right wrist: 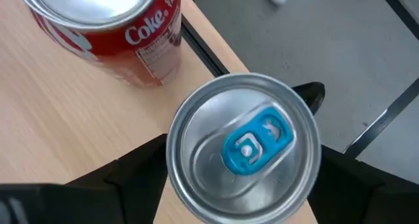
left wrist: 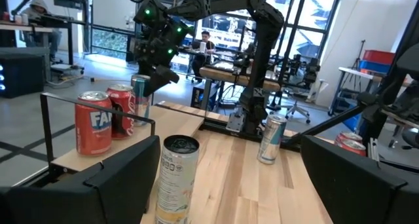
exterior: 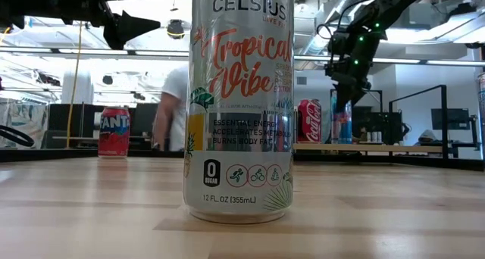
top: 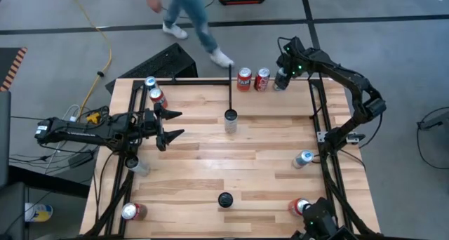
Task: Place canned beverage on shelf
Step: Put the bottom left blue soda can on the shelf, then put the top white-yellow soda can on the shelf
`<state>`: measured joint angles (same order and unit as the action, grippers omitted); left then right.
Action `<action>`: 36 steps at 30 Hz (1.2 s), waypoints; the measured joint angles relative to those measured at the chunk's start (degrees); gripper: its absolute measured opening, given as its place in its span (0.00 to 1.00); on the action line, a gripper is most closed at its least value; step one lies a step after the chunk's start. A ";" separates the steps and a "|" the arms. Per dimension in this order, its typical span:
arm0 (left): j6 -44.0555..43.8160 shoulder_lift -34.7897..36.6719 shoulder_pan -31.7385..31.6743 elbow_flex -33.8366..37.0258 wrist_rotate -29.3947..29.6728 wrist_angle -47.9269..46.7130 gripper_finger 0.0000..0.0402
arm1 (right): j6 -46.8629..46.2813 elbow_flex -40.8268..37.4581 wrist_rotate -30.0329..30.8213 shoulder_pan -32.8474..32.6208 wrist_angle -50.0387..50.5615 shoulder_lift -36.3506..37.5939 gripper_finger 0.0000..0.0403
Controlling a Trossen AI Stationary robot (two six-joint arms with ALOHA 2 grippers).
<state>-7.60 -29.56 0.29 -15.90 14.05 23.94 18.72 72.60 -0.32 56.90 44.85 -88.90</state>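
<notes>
My right gripper (top: 280,78) is at the table's far edge, open around a slim silver can with a blue tab (right wrist: 243,145). The can is on the light wood shelf (top: 270,91), right of a Coke can (top: 262,78) and a Fanta can (top: 244,78). A thin black divider bar (top: 231,85) bounds the shelf on its left. My left gripper (top: 170,125) is open and empty at the table's left side. It points toward a tall Celsius can (top: 231,121) standing mid-table and is well apart from it. My right gripper has the slim can's side wall just below the top rim (right wrist: 174,155) between its two fingers, one on each side. The fingers come from above, pointing down. The can is upright, its base level with the Coke can's base on the shelf board (exterior: 341,140).
Two cans (top: 154,91) stand at the far left, a clear can (top: 137,165) and a red can (top: 132,210) at the near left, and a silver can (top: 303,158) and a red can (top: 300,206) at the right. A black-topped can (top: 224,199) sits near the front. A person (top: 189,15) walks beyond the far edge.
</notes>
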 joint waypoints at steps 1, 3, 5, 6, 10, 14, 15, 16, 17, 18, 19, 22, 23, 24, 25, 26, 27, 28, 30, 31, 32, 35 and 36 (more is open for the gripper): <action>0.00 0.00 0.00 0.00 -0.07 -0.02 0.88 | 0.00 0.00 0.00 0.00 -0.21 -0.02 0.84; 0.00 0.00 0.00 0.00 -0.05 0.00 0.88 | -0.02 0.03 0.02 -0.02 -0.58 0.00 0.84; 0.00 0.00 0.00 0.00 -0.05 -0.02 0.88 | -0.02 0.43 0.04 -0.02 -0.11 0.00 0.84; 0.00 0.00 -0.01 0.00 -0.05 -0.02 0.88 | -0.02 0.92 0.07 0.00 0.56 -0.02 0.84; 0.00 0.00 0.00 -0.05 -0.03 -0.12 0.88 | -0.17 4.00 0.07 -0.02 2.28 -0.02 0.84; 0.87 0.00 0.00 -1.03 -0.12 -0.53 0.88 | -0.22 8.31 0.09 -0.02 3.43 0.00 0.84; 0.91 0.00 -0.01 -1.27 -0.14 -0.63 0.88 | -0.22 9.46 0.09 -0.03 3.90 0.02 0.84; 0.92 0.00 0.00 -1.40 -0.14 -0.68 0.88 | -0.24 10.75 0.11 -0.14 4.60 0.02 0.84; 0.92 0.00 -0.02 -1.52 -0.14 -0.94 0.88 | -0.28 12.01 0.15 -0.25 5.09 0.02 0.84; 0.94 -0.02 0.00 -1.60 -0.14 -1.09 0.88 | -0.33 13.33 0.19 -0.45 5.55 0.02 0.84; 1.02 -0.02 0.00 -1.60 -0.16 -1.07 0.88 | -0.38 14.70 0.24 -0.73 6.22 0.02 0.84; 1.10 0.00 -0.02 -1.62 -0.17 -1.10 0.88 | -1.43 18.40 0.15 -2.18 8.44 0.04 0.84; 1.16 0.00 -0.01 -1.62 -0.18 -1.21 0.88 | -2.03 19.44 -0.32 -2.89 9.10 0.04 0.85; 1.30 0.00 -0.01 -1.62 -0.16 -1.36 0.88 | -2.56 20.29 -1.62 -3.73 9.82 0.06 0.85; 1.33 0.00 0.00 -1.62 -0.16 -1.49 0.88 | -2.98 20.97 -3.35 -4.70 10.60 0.10 0.85; 1.36 -0.02 0.00 -1.62 -0.16 -1.51 0.88 | -3.42 21.49 -5.22 -5.84 11.39 0.15 0.85; 1.58 -0.02 0.00 -1.62 -0.16 -1.51 0.88 | -3.68 21.75 -7.49 -7.15 12.10 0.29 0.85; 1.98 -0.02 0.00 -1.62 -0.16 -1.51 0.88 | -3.69 21.77 -9.87 -8.59 12.73 0.53 0.85; 2.40 0.00 0.00 -1.63 -0.18 -1.64 0.88 | -3.72 21.77 -14.04 -12.29 14.22 1.11 0.85; 2.43 0.00 0.00 -1.64 -0.18 -1.94 0.88 | -3.77 21.77 -15.59 -14.41 14.72 1.40 0.85; 2.43 0.00 0.00 -1.64 -0.18 -2.33 0.88 | -3.86 21.77 -16.59 -16.63 15.24 1.73 0.85; 2.43 0.00 0.00 -1.64 -0.18 -3.45 0.88 | -5.29 21.77 -17.53 -24.04 15.17 2.90 0.85; 2.43 0.00 -0.02 -1.66 -0.18 -3.96 0.88 | -5.74 21.77 -17.54 -26.65 14.50 3.22 0.85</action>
<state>-5.17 -29.56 0.27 -17.56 13.87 19.99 12.98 94.37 -17.86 30.26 59.35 -85.68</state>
